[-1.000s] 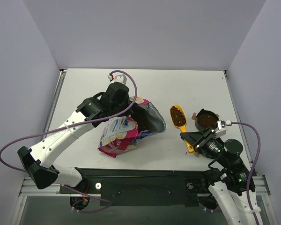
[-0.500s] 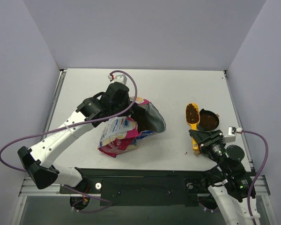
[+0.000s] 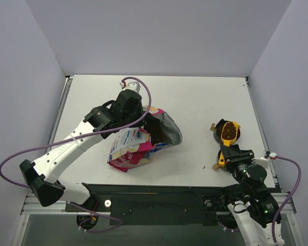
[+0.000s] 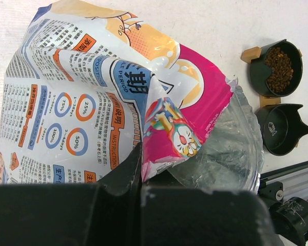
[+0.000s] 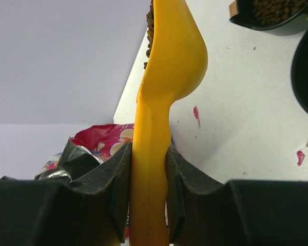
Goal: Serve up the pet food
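Here, grainy kibble, smooth yel. scoop.

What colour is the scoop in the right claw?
Yellow-orange scoop, best seen in the right wrist view.

Left arm stretched forward, left fingers pinched shut, right arm folded near its base, right fingers clamped shut

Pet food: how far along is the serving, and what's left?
Done: one bowl already holds pet food. In hand: the right hand grips the yellow scoop, loaded, above that bowl, while the left hand pinches the bag open. Left: emptying this scoop, and probably filling the second bowl, which is empty.
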Tool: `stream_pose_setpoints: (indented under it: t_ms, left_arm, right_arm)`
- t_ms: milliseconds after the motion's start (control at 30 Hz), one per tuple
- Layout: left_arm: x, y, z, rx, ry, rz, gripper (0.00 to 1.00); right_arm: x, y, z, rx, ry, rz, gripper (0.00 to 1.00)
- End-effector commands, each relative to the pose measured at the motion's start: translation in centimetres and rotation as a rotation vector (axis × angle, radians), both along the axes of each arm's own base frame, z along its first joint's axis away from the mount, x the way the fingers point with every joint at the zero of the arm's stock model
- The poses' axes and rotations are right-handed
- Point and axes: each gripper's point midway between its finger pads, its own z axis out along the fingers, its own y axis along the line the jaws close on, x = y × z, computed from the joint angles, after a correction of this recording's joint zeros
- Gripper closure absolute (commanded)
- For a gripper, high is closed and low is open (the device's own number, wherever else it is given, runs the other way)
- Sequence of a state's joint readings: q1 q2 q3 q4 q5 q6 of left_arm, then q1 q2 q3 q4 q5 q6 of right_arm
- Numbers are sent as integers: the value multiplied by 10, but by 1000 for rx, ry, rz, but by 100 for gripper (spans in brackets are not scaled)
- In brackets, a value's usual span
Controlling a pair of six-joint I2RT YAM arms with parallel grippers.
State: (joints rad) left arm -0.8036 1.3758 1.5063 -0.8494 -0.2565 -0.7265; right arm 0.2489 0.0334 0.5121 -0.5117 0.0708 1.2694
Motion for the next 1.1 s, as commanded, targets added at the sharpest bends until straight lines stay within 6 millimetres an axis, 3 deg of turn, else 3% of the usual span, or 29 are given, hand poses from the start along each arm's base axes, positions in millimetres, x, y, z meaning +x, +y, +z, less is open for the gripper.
stream_pose_setpoints:
  t_ms: [0,1067]
  left_arm:
    - [9,-18,40,-94,-96,-39,100]
    - [10,-25,41,-113,-95,-68,100]
  right_arm:
    - [-1,-21,-3,-13,2,-116,100]
    - [-42,-42,-54,-120,183,-152,100]
